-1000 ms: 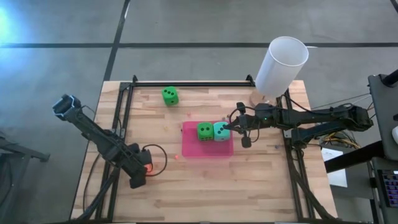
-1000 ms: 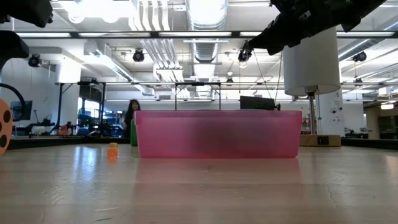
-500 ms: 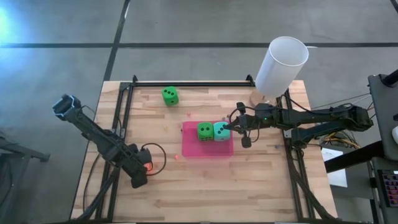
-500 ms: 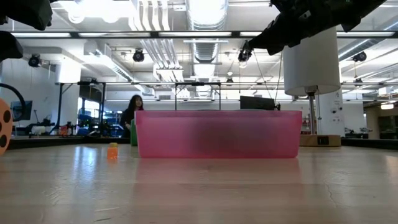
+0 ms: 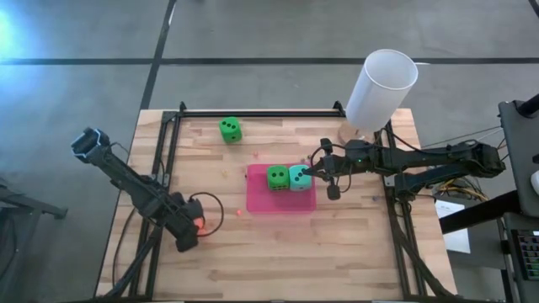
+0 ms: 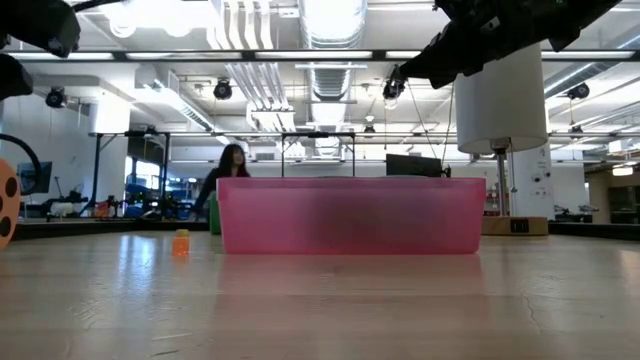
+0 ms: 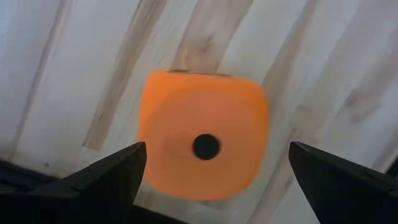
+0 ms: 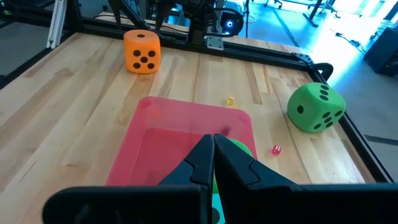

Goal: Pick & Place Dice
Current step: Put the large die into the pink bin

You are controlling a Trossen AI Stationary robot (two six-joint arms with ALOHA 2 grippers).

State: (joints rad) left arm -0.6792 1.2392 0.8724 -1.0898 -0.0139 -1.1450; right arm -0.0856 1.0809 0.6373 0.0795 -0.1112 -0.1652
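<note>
The orange die [image 7: 202,130] lies on the table near its left side, one pip up. My left gripper [image 7: 217,146] [image 5: 194,225] points down over it, open, one finger on either side; I cannot tell whether either touches it. One bright green die [image 5: 277,177] and the teal die [image 5: 300,178] sit side by side on the pink pad [image 5: 280,202]. The other green die [image 5: 229,129] rests on the table toward the far edge. My right gripper [image 5: 318,172] [image 8: 213,140] hangs shut above the pad's right end, beside the teal die.
The tall white cylinder [image 5: 381,88] stands at the far right corner behind my right arm. Tiny coloured bits [image 8: 275,149] lie on the wood beside the pad. Black rails [image 5: 253,113] border the table. A person [image 6: 228,170] shows in the room beyond.
My left gripper has shifted and turned a little; my right arm and all the dice have stayed where they were. In the room behind the table, the person has walked toward the right.
</note>
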